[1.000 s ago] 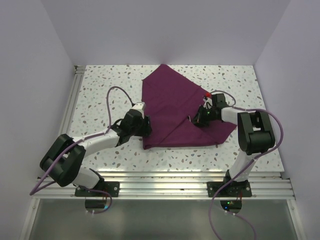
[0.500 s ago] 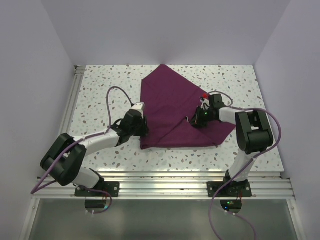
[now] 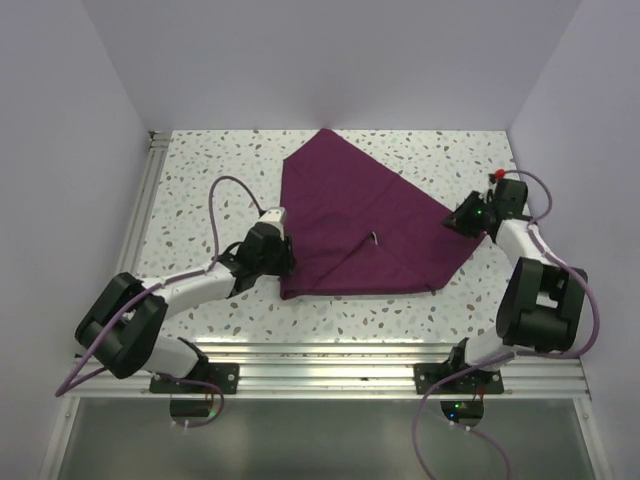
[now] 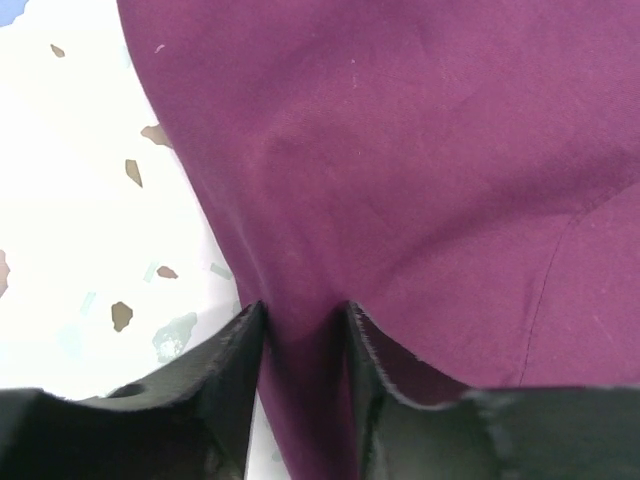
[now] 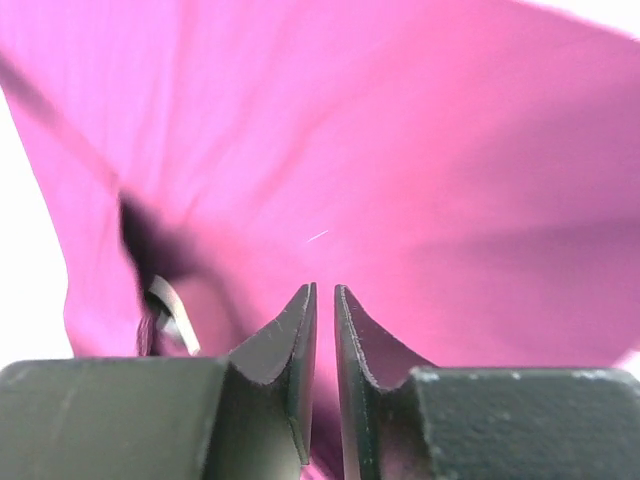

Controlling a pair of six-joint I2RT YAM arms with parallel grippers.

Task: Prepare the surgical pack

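While left claw (image 4: 303,312) pinches surgical pack (image 3: 350,220) edge, right claw (image 5: 325,290) barely parted, gripping nothing

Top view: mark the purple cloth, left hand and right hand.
purple cloth (image 3: 350,215), top view, middle of the sheet.
left hand (image 3: 284,262), top view, fingertips at the cloth's left edge.
right hand (image 3: 455,220), top view, fingertips by the cloth's right edge.

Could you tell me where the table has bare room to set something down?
Free on the table: far-left and far-right corners, and the near strip before the surgical pack. Crowded: its left edge at the left gripper, its right corner at the right gripper.
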